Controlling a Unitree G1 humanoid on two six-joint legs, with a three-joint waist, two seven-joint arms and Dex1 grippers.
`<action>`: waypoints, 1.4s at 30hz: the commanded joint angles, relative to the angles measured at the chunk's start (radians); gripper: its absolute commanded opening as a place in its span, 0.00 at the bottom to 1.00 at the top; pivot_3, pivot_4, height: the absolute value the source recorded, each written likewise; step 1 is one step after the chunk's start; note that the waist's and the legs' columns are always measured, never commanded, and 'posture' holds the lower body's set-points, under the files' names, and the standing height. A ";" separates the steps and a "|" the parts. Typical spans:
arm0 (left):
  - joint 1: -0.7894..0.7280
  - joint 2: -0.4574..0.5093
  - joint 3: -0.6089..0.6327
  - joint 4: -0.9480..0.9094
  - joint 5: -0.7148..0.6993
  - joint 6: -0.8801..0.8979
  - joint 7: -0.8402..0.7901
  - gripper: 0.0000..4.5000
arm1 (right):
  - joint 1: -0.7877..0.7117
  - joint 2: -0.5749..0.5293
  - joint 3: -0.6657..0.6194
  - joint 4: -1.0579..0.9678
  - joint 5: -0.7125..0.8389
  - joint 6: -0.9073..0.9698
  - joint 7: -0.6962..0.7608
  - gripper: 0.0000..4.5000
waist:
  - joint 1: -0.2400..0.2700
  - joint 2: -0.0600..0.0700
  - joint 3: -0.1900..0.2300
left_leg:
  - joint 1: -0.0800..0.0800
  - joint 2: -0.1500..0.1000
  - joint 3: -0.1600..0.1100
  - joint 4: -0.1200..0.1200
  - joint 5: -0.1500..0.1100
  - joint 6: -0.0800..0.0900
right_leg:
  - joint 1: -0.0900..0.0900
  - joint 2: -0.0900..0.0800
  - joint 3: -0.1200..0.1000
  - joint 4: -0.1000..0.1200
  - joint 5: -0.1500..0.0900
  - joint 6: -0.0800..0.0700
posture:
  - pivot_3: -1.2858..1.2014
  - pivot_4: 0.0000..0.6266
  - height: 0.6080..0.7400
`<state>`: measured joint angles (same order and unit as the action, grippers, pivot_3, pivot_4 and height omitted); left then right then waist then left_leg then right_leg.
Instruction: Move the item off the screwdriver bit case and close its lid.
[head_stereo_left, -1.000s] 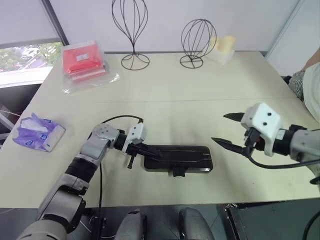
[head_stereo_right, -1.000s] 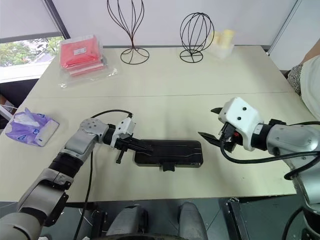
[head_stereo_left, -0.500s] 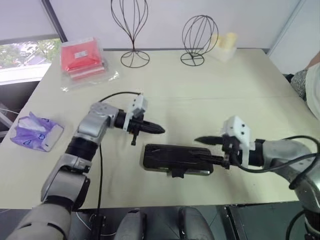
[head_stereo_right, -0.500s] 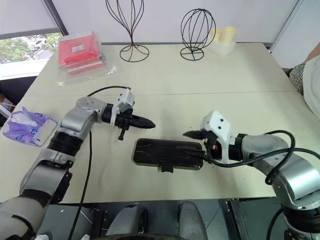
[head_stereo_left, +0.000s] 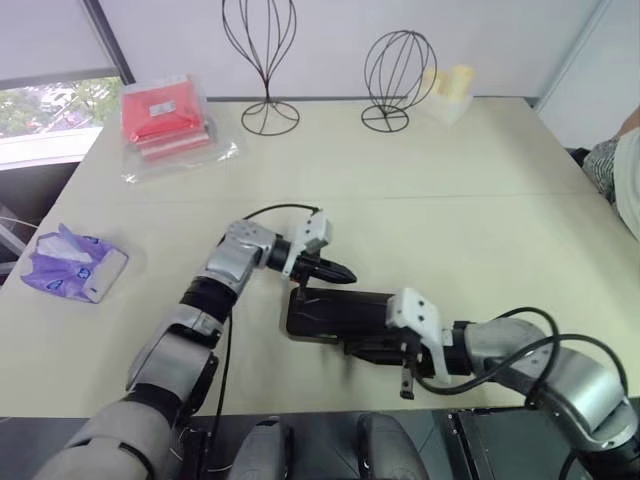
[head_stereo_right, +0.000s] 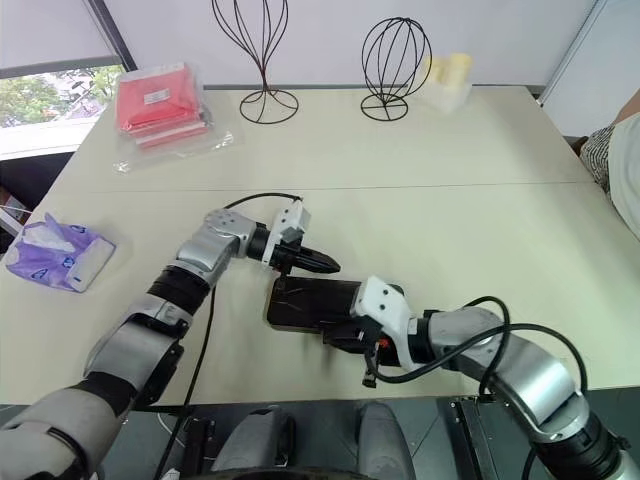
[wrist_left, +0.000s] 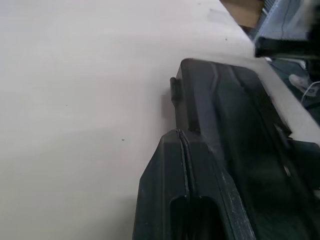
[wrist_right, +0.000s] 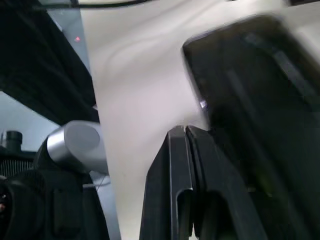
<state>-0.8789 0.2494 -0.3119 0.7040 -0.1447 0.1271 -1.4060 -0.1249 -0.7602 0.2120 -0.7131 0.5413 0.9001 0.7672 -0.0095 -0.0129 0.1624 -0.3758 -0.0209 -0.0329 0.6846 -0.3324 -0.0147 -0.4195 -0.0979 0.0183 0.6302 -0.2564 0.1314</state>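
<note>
both grippers are pinched shut on nothing. the left gripper (head_stereo_left: 338, 272) hangs just over the far left end of the screwdriver bit case (head_stereo_left: 335, 314), which lies long sideways. the right gripper (head_stereo_right: 352, 338) is at its near edge.

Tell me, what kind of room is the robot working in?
Probably a lab or workroom set up for testing. A big plain beige table holds odd props: two black wire head-shaped stands, a red packet in clear plastic and a closed dark rectangular plastic case.
</note>
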 joint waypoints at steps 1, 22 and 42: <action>-0.021 -0.020 -0.006 0.053 0.044 -0.077 0.030 0.00 | 0.007 0.006 0.022 0.001 -0.054 -0.040 -0.039 0.00 | 0.000 0.000 0.000 | 0.000 0.000 0.000 0.000 0.000 0.000 | 0.000 0.000 0.000 0.000 0.000 0.000 | 0.52 0.24 1.00; 0.039 -0.070 -0.059 0.152 0.166 -0.277 0.043 0.00 | 0.041 0.011 0.084 0.039 -0.343 -0.172 -0.199 0.00 | 0.003 0.000 -0.001 | 0.004 0.000 0.000 0.001 0.000 0.000 | 0.006 0.000 -0.001 -0.001 0.000 0.000 | 0.52 0.24 1.00; 0.062 -0.036 -0.004 0.070 0.113 -0.207 0.013 0.00 | 0.065 0.017 -0.006 -0.024 -0.328 -0.164 -0.132 0.00 | -0.001 0.001 -0.001 | 0.004 0.000 0.000 0.000 0.000 0.000 | 0.006 0.000 -0.002 0.000 0.000 0.000 | 0.52 0.24 1.00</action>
<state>-0.8574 0.2161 -0.2922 0.7956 -0.0265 -0.1115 -1.3386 -0.0459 -0.7363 0.3242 -0.6778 0.1927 0.7289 0.6463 -0.0109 -0.0122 0.1614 -0.3719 -0.0211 -0.0337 0.6850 -0.3325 -0.0144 -0.4142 -0.0977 0.0166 0.6299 -0.2564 0.1314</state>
